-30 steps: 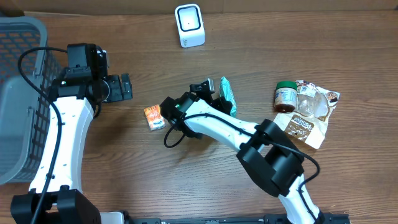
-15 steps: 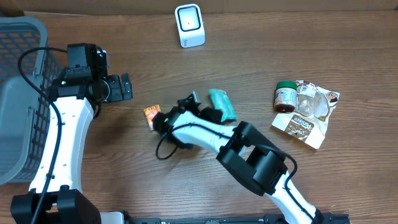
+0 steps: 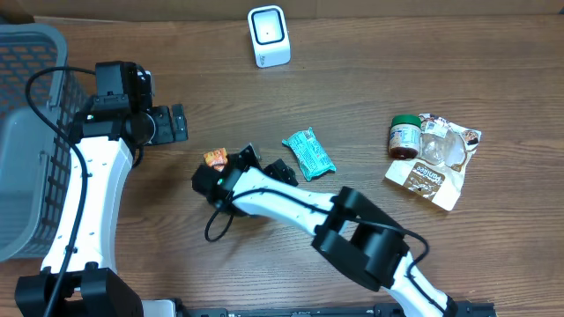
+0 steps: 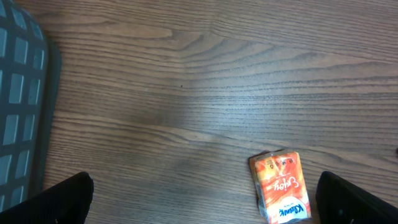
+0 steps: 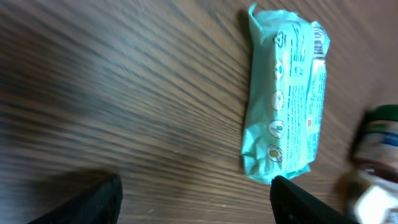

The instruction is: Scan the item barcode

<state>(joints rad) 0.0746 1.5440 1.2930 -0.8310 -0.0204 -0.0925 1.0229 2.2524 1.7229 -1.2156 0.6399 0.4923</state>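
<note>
Right gripper: the jaws stand wide apart with nothing between them, low over the wooden table near its middle. In the right wrist view both dark fingertips sit at the bottom corners with only bare wood between.

Teal snack packet: the item to be scanned lies flat on the table just to the right of the right gripper and clear of its fingers. Its long axis is set on a slant. The right wrist view shows printed round icons along its face and a strip of fine lines at one end.

Orange tissue pack: it lies flat just to the left of the right gripper, partly hidden by the wrist from overhead.

Left gripper: further left, its jaws are spread wide and empty, held over bare wood well apart from the packet.

White scanner: it stands at the far edge, beyond the packet.

Right side: a green-lidded jar, a clear bag and a brown pouch lie grouped together.

Far left: a grey basket.
</note>
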